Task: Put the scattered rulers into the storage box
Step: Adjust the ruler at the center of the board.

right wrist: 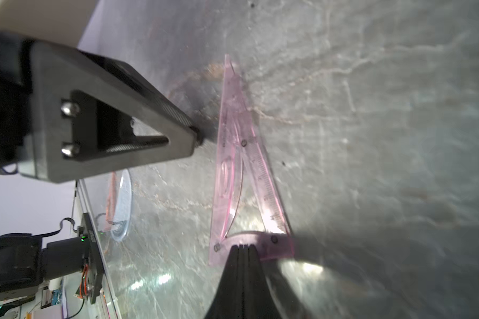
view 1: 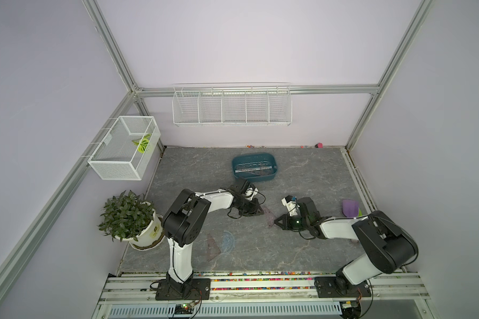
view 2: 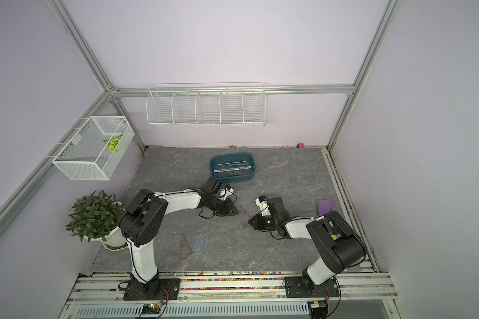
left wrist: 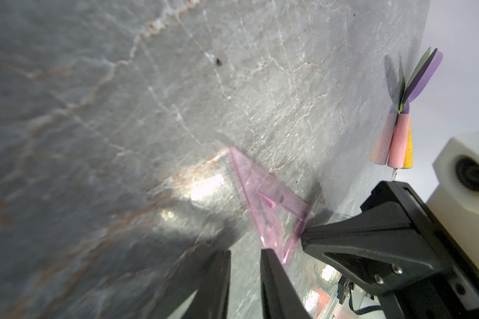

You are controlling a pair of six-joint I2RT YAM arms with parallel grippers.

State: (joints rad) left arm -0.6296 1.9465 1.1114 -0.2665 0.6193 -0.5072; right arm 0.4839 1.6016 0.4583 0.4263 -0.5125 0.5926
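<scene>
Thin, stiff, slippery triangle (right wrist: 233,165) lies flat: closed right end effector (right wrist: 243,246) seemingly pins its edge; left end effector (left wrist: 245,252), apart, should pinch a corner.

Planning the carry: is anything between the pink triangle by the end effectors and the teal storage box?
No object lies on the table between the pink triangle and the storage box. Only the left arm's wrist hangs over part of that stretch.

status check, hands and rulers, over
Left hand open beside pink triangle. Right hand shut, tips on its short edge. No clutter toward storage box.
</scene>
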